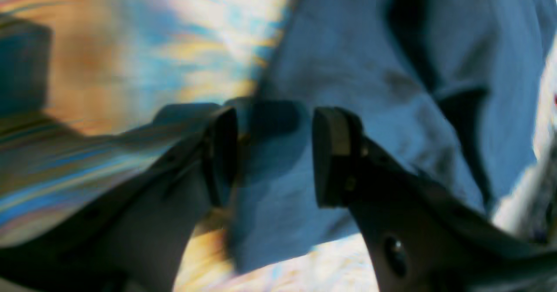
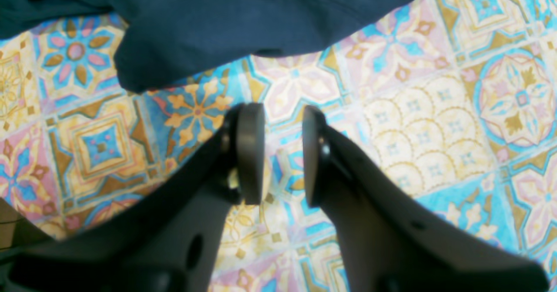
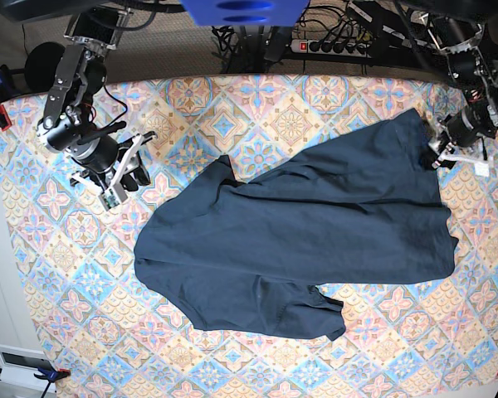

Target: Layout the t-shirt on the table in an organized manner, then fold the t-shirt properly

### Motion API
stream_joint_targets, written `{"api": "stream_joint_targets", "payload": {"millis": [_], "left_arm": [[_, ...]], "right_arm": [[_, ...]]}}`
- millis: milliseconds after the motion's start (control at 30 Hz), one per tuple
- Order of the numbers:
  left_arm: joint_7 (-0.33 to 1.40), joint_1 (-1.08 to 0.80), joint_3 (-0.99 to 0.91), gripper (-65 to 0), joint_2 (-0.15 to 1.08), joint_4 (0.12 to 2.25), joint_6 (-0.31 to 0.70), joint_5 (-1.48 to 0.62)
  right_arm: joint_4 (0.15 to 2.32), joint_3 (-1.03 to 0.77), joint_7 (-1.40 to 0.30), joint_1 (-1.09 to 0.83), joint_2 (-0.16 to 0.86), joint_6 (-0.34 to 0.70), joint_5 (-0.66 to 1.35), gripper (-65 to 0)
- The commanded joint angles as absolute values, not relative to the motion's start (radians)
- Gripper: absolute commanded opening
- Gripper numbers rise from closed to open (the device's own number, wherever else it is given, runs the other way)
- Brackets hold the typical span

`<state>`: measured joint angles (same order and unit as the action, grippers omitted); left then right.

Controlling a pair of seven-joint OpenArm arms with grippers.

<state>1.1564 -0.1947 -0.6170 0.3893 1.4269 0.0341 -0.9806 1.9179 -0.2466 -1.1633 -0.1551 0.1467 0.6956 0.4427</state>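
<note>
Fabric filled most of what you saw: the t-shirt (image 3: 315, 240) lay spread but rumpled across the middle of the table (image 3: 58, 274), slanting from its near-left part up to a far-right corner, with a fold bunched at its near edge. Your left gripper (image 1: 275, 155) sat at that far-right corner of the shirt, jaws spread apart with blue cloth showing between them; the blur kept you from telling whether the pads touched it. Your right gripper (image 2: 283, 155) hung over bare patterned cloth at the far left, jaws parted with nothing between them, just short of the shirt's edge (image 2: 226, 22). No containers showed.
</note>
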Motion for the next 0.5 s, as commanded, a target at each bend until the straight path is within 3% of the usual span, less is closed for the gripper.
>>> {"api": "stream_joint_targets", "payload": {"millis": [0, 100, 333, 433, 467], "left_arm": [[1.145, -0.194, -0.625, -37.9, 0.415, 1.445, 0.039, -0.983], [1.148, -0.179, -0.625, -39.6, 0.390, 1.445, 0.041, -0.983], [1.152, -0.174, -0.627, -54.4, 0.387, 1.448, 0.166, -1.015], [1.152, -0.176, -0.631, -65.0, 0.392, 1.448, 0.189, -1.067], [1.152, -0.176, -0.631, -65.0, 0.394, 1.448, 0.191, -1.081]], "right_arm": [[1.937, -0.252, -1.139, -0.145, 0.156, 0.698, 0.455, -50.4], [1.939, -0.252, -1.138, -0.145, 0.156, 0.698, 0.455, -50.4], [1.939, -0.252, -1.138, -0.145, 0.156, 0.698, 0.455, -50.4], [1.939, -0.254, -1.138, -0.145, 0.156, 0.698, 0.455, -50.4], [1.939, -0.254, -1.138, -0.145, 0.156, 0.698, 0.455, -50.4]]}}
